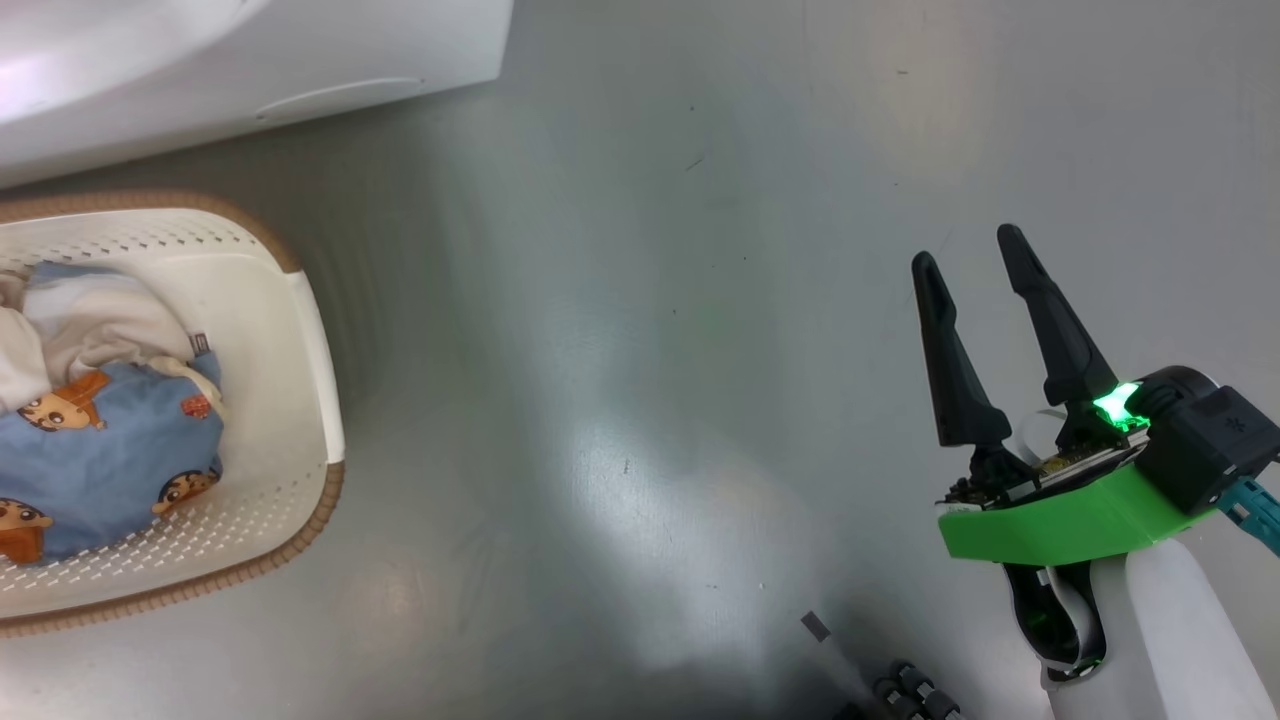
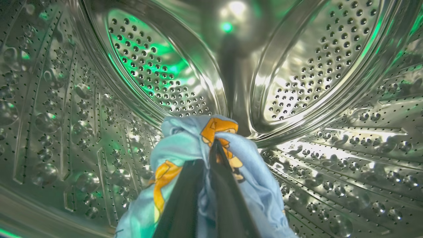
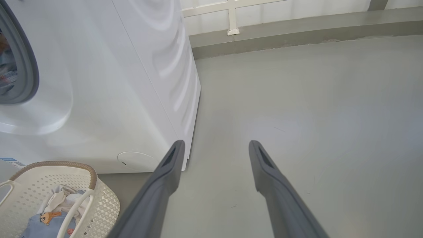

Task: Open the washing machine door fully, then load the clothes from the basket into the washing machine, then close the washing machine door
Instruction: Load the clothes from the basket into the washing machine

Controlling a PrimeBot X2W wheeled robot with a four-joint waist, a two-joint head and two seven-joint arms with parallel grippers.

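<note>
In the head view the basket (image 1: 312, 400) sits on the floor (image 1: 650, 350) at the left, just in front of the washing machine (image 1: 250, 60), with a heap of blue and white clothes (image 1: 110, 460) in it, so loading is only partly done by my reckoning. At the lower right the right pincer (image 1: 966, 250) hangs over bare floor, well apart from the basket, fingers spread wide and holding nothing. In the left wrist view the left pincer (image 2: 214, 148) reaches deep into the steel drum (image 2: 314, 66), its fingers pinched tight on a blue piece (image 2: 185, 138) printed with orange faces. The piece is inside the machine but not yet let go. In the right wrist view the right pincer (image 3: 216, 145) points down and forward along the floor beside the machine's corner, jaws wide and empty, with the basket at the lower left. Opening the door looks done. Left to do: release this piece, fetch the rest and close the door.
</note>
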